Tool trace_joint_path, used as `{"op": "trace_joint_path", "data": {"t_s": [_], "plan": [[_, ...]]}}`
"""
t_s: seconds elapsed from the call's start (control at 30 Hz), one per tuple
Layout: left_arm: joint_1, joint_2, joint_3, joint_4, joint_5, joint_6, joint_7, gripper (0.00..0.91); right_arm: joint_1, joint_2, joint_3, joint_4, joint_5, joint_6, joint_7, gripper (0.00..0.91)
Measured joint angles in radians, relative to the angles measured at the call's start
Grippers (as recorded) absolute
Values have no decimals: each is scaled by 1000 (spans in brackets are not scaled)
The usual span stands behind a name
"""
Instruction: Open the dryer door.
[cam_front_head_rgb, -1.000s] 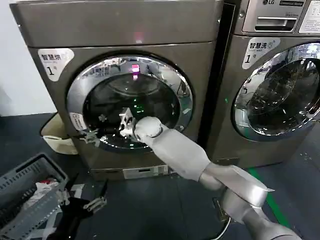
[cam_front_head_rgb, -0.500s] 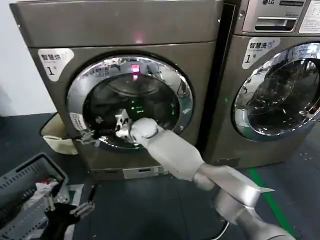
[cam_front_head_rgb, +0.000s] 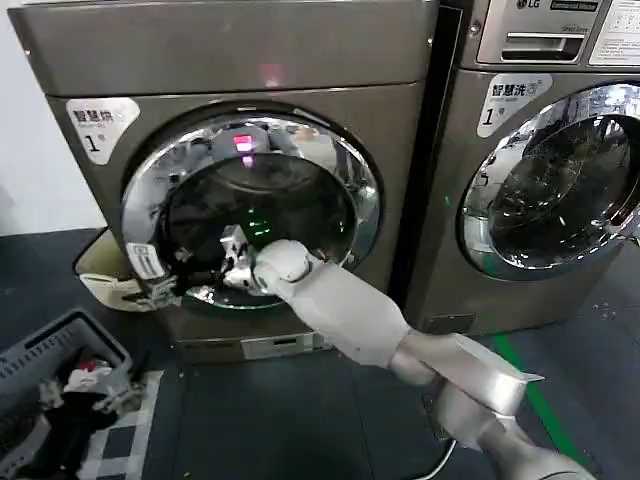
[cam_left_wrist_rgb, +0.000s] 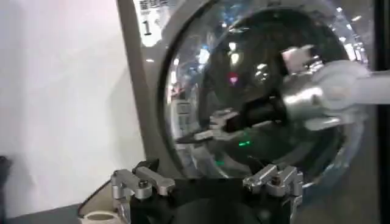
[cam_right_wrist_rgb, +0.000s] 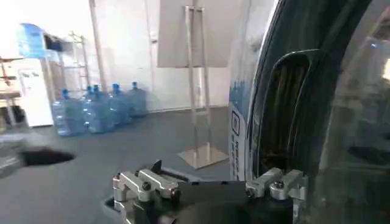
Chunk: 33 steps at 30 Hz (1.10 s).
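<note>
A: Where is the dryer door (cam_front_head_rgb: 250, 205) right now?

B: Centre-left of the head view, on the front of the bronze-grey dryer (cam_front_head_rgb: 240, 60) with the "1" sticker (cam_front_head_rgb: 100, 125) at its upper left. The chrome ring looks to stand slightly off the front at its left edge, so I judge it just unlatched, barely ajar.

A: How will it handle?

B: Stiff and fairly heavy, I'd say: chrome ring, thick dark glass, a hinge at the right. The chrome is likely slippery, so the recessed handle pocket at the left rim is the place to hook, not the ring face.

A: And the right hand (cam_front_head_rgb: 232, 262)?

B: Low on the glass, left of centre, at the end of a long arm stretched diagonally from the lower right of the frame. In the right wrist view its fingers (cam_right_wrist_rgb: 274, 182) sit wide apart, holding nothing, just beside the dark handle recess (cam_right_wrist_rgb: 286, 115).

A: The left hand (cam_left_wrist_rgb: 207, 185)?

B: In its wrist view, low in the frame, fingers spread and empty, well back from the door, facing it.
</note>
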Motion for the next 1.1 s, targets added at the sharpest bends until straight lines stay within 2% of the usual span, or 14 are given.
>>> {"op": "trace_joint_path", "data": {"t_s": [0.27, 0.57, 0.9, 1.1], "plan": [[-44, 26, -111, 24, -133, 43, 1, 907, -6, -24, -31, 81, 35, -45, -53, 907], [-95, 54, -230, 73, -254, 48, 18, 907, -10, -138, -85, 258, 138, -92, -75, 907], [-152, 116, -374, 176, -473, -13, 127, 907, -49, -323, -125, 538, 222, -123, -103, 907], [-166, 176, -386, 246, -494, -92, 166, 907, -58, -428, -138, 680, 264, -138, -132, 907]]}}
